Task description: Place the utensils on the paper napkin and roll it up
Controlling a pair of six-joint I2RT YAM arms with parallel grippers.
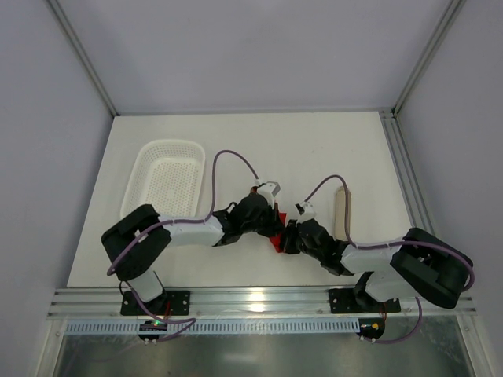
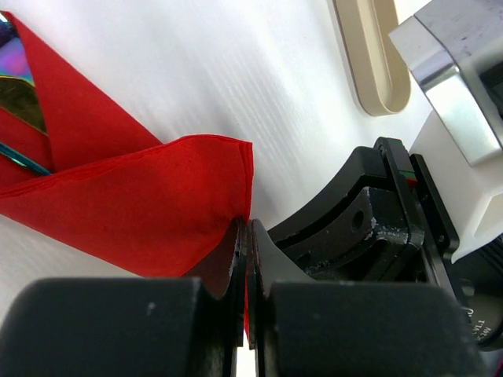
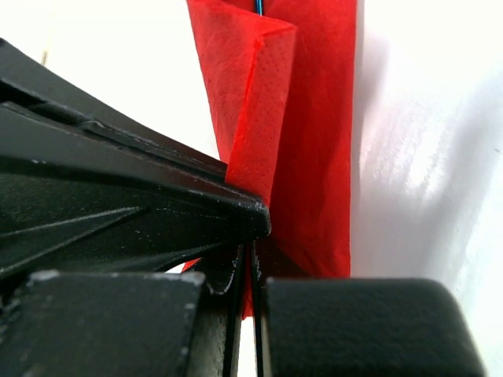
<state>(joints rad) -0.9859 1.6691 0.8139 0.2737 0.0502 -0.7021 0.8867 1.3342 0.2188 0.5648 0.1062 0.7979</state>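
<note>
Jaws of the left gripper (image 2: pixel 247 236) are pressed together on a corner of the thin matte red paper napkin (image 2: pixel 141 204). Those of the right gripper (image 3: pixel 250 259) pinch its finely dimpled edge too. The napkin lies folded in soft layers on the smooth white table (image 1: pixel 314 149), between both arms. Of the shiny iridescent metal utensils (image 2: pixel 14 71), only a rainbow piece and a thin teal edge show; folds hide the rest. The frame cuts off a beige oblong tray (image 2: pixel 377 55).

matt red paper napkin (image 2: pixel 134 204), iridescent metal utensils (image 2: pixel 17 75)
</note>
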